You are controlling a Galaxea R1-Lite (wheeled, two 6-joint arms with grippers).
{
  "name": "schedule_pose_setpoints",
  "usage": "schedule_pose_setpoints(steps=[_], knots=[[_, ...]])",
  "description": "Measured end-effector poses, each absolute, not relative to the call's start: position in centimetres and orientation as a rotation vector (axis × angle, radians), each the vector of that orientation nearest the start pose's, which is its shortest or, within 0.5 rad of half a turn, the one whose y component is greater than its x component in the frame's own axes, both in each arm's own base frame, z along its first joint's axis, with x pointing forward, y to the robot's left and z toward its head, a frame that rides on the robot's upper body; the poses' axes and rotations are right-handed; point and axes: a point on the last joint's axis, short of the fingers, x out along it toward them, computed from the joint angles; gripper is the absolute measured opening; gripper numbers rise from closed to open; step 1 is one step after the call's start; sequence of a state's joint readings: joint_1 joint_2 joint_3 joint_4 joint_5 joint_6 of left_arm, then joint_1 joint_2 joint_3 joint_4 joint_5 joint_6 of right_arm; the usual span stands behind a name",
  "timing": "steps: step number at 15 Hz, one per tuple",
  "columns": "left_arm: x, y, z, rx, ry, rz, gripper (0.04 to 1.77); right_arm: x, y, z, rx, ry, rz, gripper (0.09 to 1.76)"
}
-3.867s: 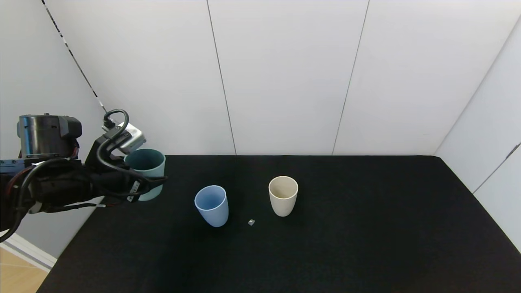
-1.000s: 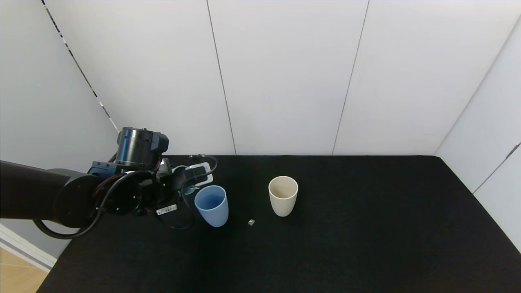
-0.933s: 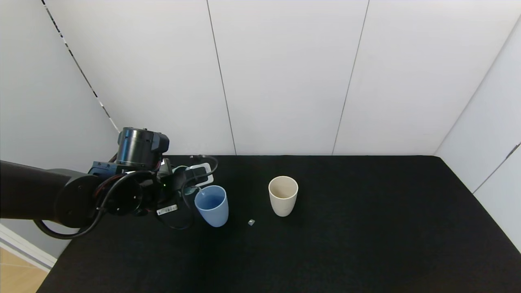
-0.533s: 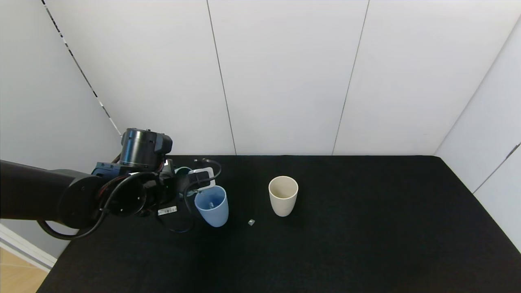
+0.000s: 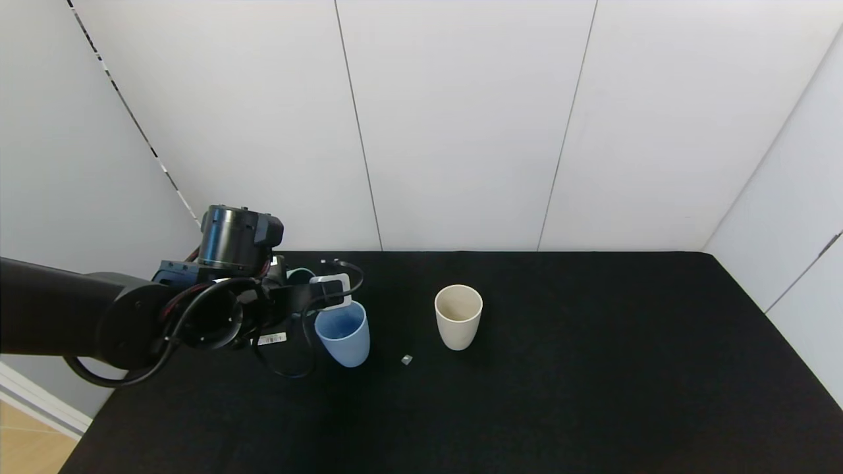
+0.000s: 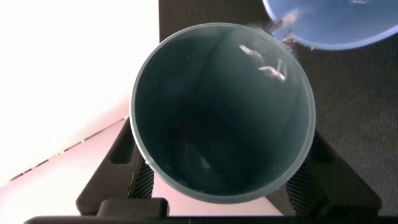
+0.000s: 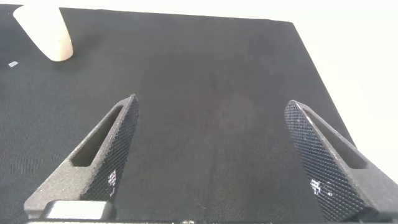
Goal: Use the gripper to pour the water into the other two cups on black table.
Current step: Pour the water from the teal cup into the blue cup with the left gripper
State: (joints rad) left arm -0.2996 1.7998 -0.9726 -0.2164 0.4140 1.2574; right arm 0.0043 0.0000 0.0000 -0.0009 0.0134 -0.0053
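My left gripper (image 5: 299, 289) is shut on a teal-green cup (image 6: 221, 112), tipped on its side with its mouth toward the light blue cup (image 5: 342, 332). In the left wrist view water runs over the teal cup's rim into the blue cup (image 6: 336, 22). In the head view the teal cup (image 5: 301, 272) is mostly hidden behind the wrist. The cream-beige cup (image 5: 458, 316) stands upright to the right of the blue one and also shows in the right wrist view (image 7: 45, 31). My right gripper (image 7: 217, 149) is open above the black table (image 5: 593, 368).
A small grey bit (image 5: 406, 359) lies on the table between the two cups. White wall panels stand behind the table. The table's left edge is under my left arm, with wood floor at the lower left corner.
My left arm carried the teal cup from the table's left edge to the blue cup and tipped it. Over the last second it shifted slightly right while pouring.
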Motion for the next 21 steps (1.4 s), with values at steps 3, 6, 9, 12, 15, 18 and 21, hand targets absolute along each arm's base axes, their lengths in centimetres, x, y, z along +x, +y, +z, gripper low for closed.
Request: schedule_pose_setpoints(steps=[3,6,9,12,15,18,21], knots=[[31.3,-8.8,15.8,1.429,0.569,-0.268,1.16,-2.3,0.0,7.6,-0.005,-0.001,0.017,1.71],[31.3,-8.9,15.8,1.41,0.56,-0.273,1.16,-2.3,0.0,7.6,-0.005,-0.001,0.018,1.71],[31.1,-8.7,15.6,1.354,0.566,-0.272,1.16,-2.3,0.0,7.6,-0.005,-0.001,0.017,1.71],[30.9,-8.6,15.3,1.247,0.562,-0.299,1.16,-2.3,0.0,7.6,-0.006,-0.001,0.017,1.71],[30.7,-8.4,15.4,1.115,0.553,-0.307,1.16,-2.3,0.0,7.6,-0.005,-0.001,0.017,1.71],[30.1,-8.0,16.1,0.982,0.526,-0.331,1.16,-2.3,0.0,7.6,-0.006,-0.001,0.017,1.71],[29.5,-7.6,17.1,0.894,0.487,-0.348,1.16,-2.3,0.0,7.6,-0.005,-0.001,0.018,1.71]])
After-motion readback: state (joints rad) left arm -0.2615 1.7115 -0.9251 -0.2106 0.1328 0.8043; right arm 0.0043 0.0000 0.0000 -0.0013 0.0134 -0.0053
